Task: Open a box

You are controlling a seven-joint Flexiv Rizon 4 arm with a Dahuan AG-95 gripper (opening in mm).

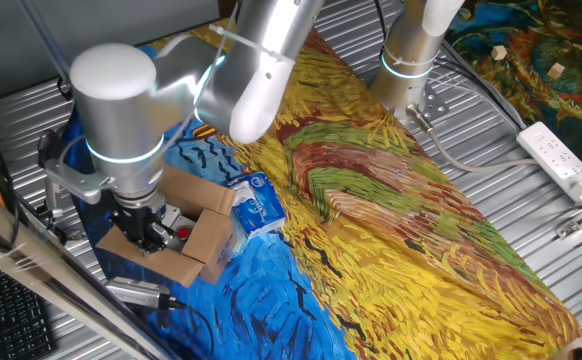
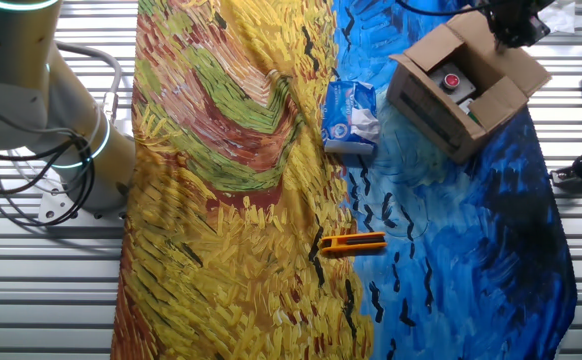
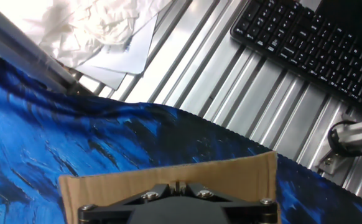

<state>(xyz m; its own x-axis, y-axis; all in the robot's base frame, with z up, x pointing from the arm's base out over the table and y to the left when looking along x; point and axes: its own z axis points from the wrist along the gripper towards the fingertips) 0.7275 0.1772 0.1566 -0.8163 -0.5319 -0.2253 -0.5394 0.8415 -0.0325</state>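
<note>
The brown cardboard box (image 1: pixel 203 243) stands on the blue part of the painted cloth, its flaps spread open; a red-topped item (image 2: pixel 452 79) lies inside. It also shows in the other fixed view (image 2: pixel 449 105). My gripper (image 1: pixel 149 236) is at the box's outer flap, near the table edge (image 2: pixel 512 33). In the hand view the fingers (image 3: pixel 178 185) are pressed together on the edge of that flap (image 3: pixel 106 186), which spreads out flat beyond them.
A blue-and-white soft packet (image 2: pixel 349 115) lies beside the box. An orange tool (image 2: pixel 353 243) lies on the cloth. A grey tool (image 1: pixel 141 293), a keyboard (image 3: pixel 311 43) and crumpled white paper (image 3: pixel 106 31) lie past the cloth's edge. A power strip (image 1: pixel 563 160) lies on the far side.
</note>
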